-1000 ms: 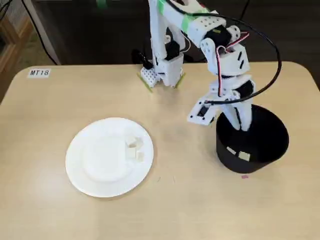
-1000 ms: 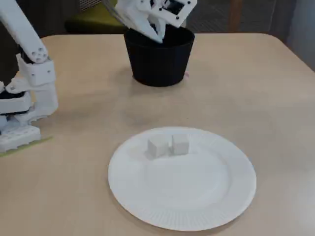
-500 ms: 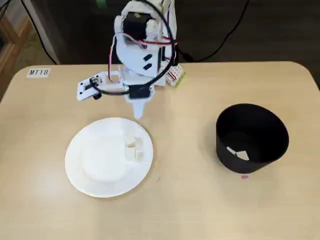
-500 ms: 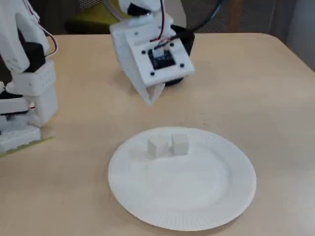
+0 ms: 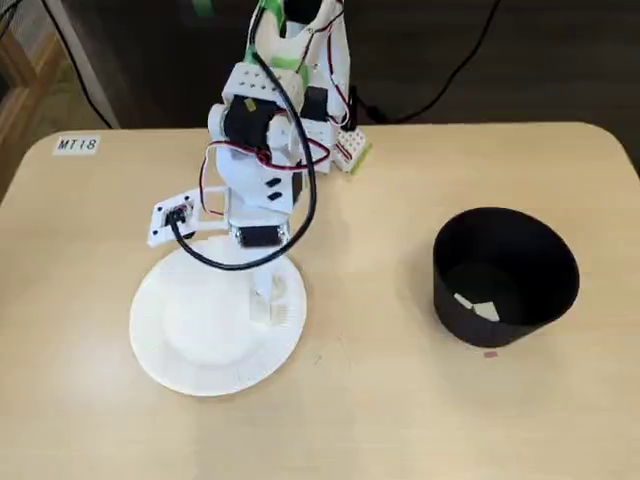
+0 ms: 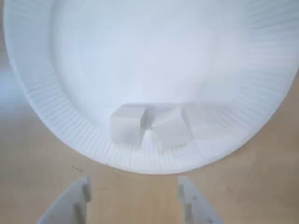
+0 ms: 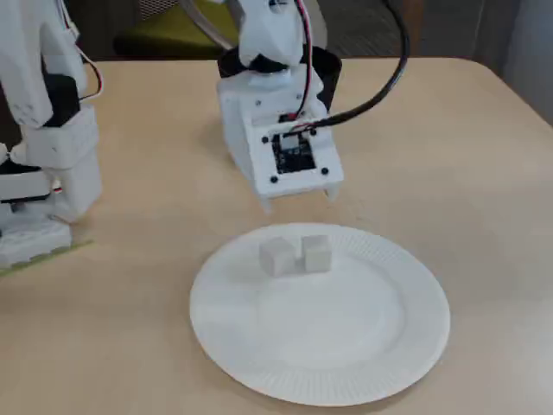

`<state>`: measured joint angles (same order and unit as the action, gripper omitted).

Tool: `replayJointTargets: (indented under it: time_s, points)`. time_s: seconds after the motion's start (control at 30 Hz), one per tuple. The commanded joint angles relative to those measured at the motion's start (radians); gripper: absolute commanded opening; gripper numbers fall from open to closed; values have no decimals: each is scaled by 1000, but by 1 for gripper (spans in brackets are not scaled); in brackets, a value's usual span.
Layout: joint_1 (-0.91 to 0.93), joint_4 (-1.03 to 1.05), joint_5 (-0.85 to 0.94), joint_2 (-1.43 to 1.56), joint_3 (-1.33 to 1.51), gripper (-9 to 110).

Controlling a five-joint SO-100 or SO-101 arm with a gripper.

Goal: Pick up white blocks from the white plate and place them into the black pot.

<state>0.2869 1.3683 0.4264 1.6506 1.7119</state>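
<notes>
Hand (image 6: 133, 198): spread, empty, low over the table (image 5: 400, 400) at the plate (image 6: 42, 93) rim; half a second ago it hung higher, a second ago over the pot (image 5: 505, 300). Judged: a fresh pickup is starting.
Blocks (image 6: 127, 123): two, a narrow gap apart, lower centre of wrist view.
Pot: right of frame, holding pale blocks.

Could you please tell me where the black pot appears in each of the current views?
A fixed view: pot at right on the table, pale pieces inside.
Wrist view: not in it.
Another fixed view: pot at top centre, mostly hidden behind the arm.
Shared landmark: the plate with two blocks.
</notes>
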Motion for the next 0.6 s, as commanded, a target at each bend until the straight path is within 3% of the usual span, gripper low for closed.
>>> replayJointTargets:
  time_s: [0.0,0.2,0.4,0.57]
  points:
    - [32,54,40,3,-31,24]
    - [46,103,163,-48,-28,17]
    - [20,61,89,-107,-51,-2]
    - [34,72,109,-109,-43,9]
